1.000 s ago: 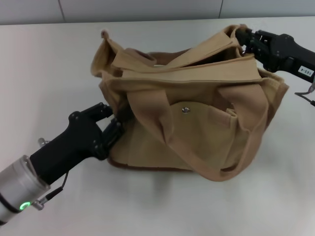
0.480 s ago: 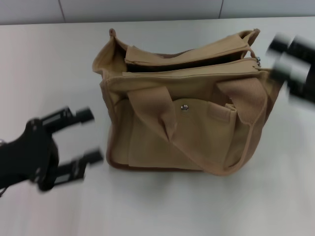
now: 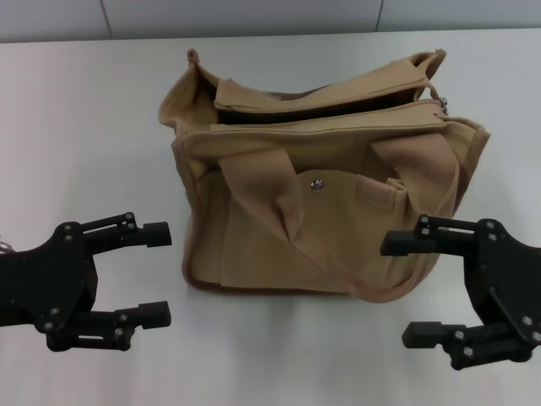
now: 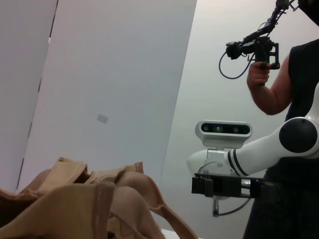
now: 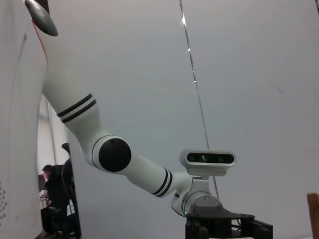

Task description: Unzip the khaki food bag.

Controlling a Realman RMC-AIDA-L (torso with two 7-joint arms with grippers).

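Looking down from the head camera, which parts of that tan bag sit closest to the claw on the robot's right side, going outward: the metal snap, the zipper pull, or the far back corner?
From the right gripper, open:
1. Metal snap, on the khaki food bag's front pocket.
2. Zipper pull, top right end.
3. Far back corner, top left.

khaki food bag (image 3: 321,194) matt canvas; metal snap (image 3: 318,185); smooth table (image 3: 84,127).

We're looking at a robotics lab: a person in a black sleeveless top (image 4: 294,94) is standing behind the white robot arm with black bands (image 4: 259,149), gripping the handle of a black jointed teleoperation arm (image 4: 256,49), with plain white wall panels (image 4: 119,84) running behind.
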